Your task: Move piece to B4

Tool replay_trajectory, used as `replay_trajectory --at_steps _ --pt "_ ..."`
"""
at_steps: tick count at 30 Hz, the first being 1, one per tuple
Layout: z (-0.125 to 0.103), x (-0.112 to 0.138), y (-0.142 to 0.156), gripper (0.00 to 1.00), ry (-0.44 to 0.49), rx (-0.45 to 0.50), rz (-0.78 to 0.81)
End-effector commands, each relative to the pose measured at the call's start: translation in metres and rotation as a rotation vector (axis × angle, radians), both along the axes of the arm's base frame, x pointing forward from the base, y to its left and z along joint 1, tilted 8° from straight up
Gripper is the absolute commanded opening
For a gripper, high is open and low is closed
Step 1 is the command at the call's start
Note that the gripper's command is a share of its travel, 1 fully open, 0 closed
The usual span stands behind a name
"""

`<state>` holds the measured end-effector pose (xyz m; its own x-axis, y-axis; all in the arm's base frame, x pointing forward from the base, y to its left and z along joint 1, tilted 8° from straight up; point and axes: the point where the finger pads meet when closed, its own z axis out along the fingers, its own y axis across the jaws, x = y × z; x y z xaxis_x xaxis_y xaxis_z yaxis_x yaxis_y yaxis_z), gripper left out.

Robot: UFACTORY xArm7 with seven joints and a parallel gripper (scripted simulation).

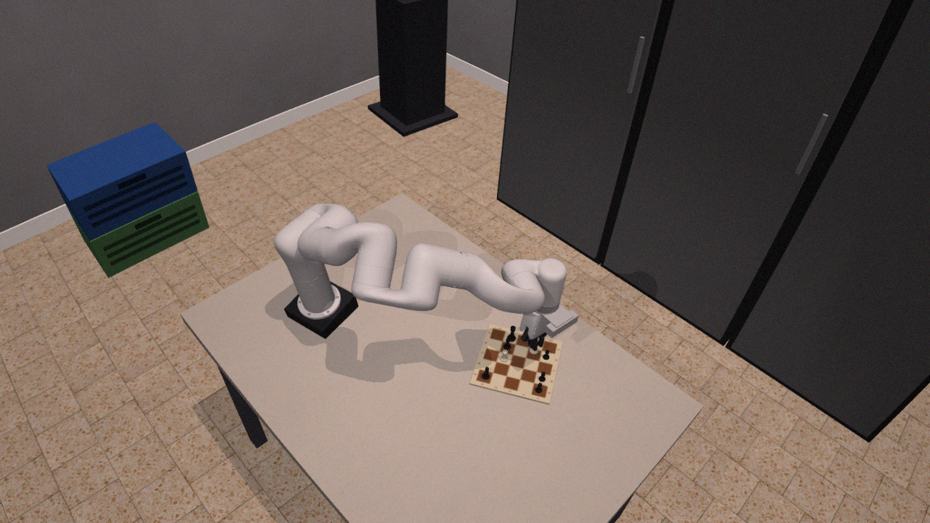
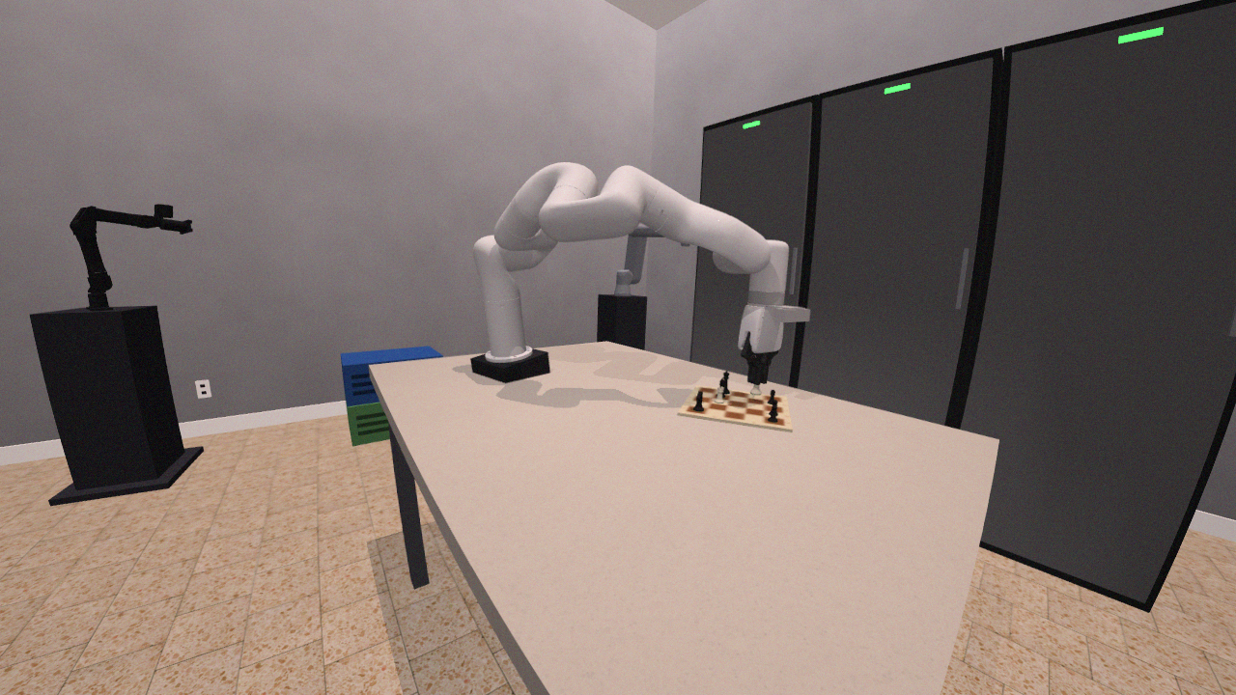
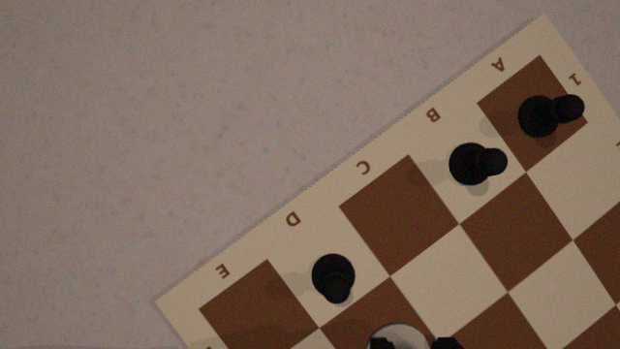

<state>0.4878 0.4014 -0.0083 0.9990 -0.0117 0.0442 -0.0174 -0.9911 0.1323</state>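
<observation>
The chessboard (image 1: 518,364) lies on the table near the right back edge. My gripper (image 1: 534,342) points straight down over the board's far side and is shut on a white piece (image 3: 398,338). This piece stands upright at D2, at the bottom edge of the wrist view. Only its round top and my dark fingertips show there. In the exterior view my gripper (image 2: 756,378) has the piece's pale base (image 2: 756,391) just below it, at board level. I cannot tell whether the base touches the board. Black pawns stand upright on A1 (image 3: 538,115), B1 (image 3: 469,163) and D1 (image 3: 332,277).
Another white piece (image 1: 504,354) and several black pieces, such as one at the near left (image 1: 484,373), stand on other squares. The D1 pawn is one square from the held piece. The arm's base (image 1: 320,311) sits at the table's left. Dark cabinets (image 1: 715,143) stand behind the table.
</observation>
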Motion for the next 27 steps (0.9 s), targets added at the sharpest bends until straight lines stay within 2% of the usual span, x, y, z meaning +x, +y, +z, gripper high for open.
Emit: replay_trajectory --at_steps 1,7,21,27 --pt "0.043 -0.001 0.007 0.0 -0.005 0.005 0.0" --pt "0.077 -0.003 0.011 0.0 -0.005 0.005 0.0" --pt "0.083 -0.003 0.012 0.0 -0.005 0.005 -0.001" --pt "0.087 -0.003 0.002 0.0 -0.021 0.015 -0.102"
